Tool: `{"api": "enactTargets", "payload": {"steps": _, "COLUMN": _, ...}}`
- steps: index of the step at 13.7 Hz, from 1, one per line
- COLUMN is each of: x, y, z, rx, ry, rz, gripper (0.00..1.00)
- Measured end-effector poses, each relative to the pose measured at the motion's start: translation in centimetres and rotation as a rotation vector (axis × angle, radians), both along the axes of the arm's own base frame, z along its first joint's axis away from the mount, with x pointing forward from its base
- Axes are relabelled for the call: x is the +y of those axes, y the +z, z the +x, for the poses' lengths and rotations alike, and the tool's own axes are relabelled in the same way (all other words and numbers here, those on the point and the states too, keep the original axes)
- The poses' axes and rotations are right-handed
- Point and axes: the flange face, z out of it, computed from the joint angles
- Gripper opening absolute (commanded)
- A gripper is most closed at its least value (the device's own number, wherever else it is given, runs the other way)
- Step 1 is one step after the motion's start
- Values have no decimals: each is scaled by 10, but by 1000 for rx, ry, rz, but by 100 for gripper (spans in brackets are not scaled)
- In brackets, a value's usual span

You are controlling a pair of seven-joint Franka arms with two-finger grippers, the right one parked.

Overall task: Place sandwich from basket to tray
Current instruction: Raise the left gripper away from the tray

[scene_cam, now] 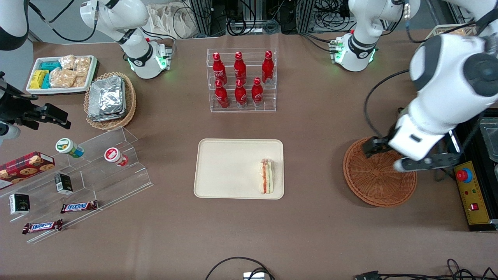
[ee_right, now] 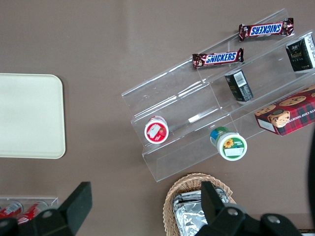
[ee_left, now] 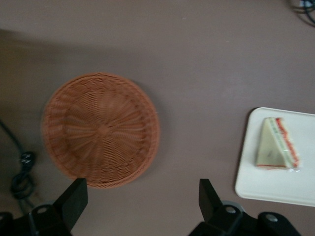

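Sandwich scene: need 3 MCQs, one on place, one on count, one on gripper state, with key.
1. Where is the sandwich?
A. in the basket
B. on the tray
C. on the bare table

2. How many red bottles stand in the clear rack?
A. four
B. six
C. eight

3. How is the gripper?
A. open and empty
B. shut on the sandwich
C. shut on a bottle

Key:
1 B: the sandwich lies on the tray, near its edge toward the working arm; the basket holds nothing.
2 B: two rows of three bottles.
3 A: the gripper hangs above the basket, fingers apart, nothing between.
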Motion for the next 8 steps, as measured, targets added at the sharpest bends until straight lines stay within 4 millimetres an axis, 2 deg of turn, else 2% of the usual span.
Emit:
{"api": "enactTargets", "payload": {"steps": 2, "x": 32, "y": 9, "z": -18, "rx": 14, "ry": -19, "rz": -2, "gripper": 100}}
{"api": "enactTargets", "payload": {"steps": 3, "x": 38, "y": 16, "z": -29, "rx": 27, "ry": -24, "rz": -4, "gripper": 100}}
{"api": "enactTargets", "payload": {"steps": 6, "x": 28, "y": 41, "z": -60, "rx": 38, "ry": -55, "rz": -5, "gripper": 100}}
{"api": "enactTargets", "payload": {"steps": 8, "x": 24, "y": 42, "z": -66, "rx": 40, "ry": -64, "rz": -2, "gripper": 100}}
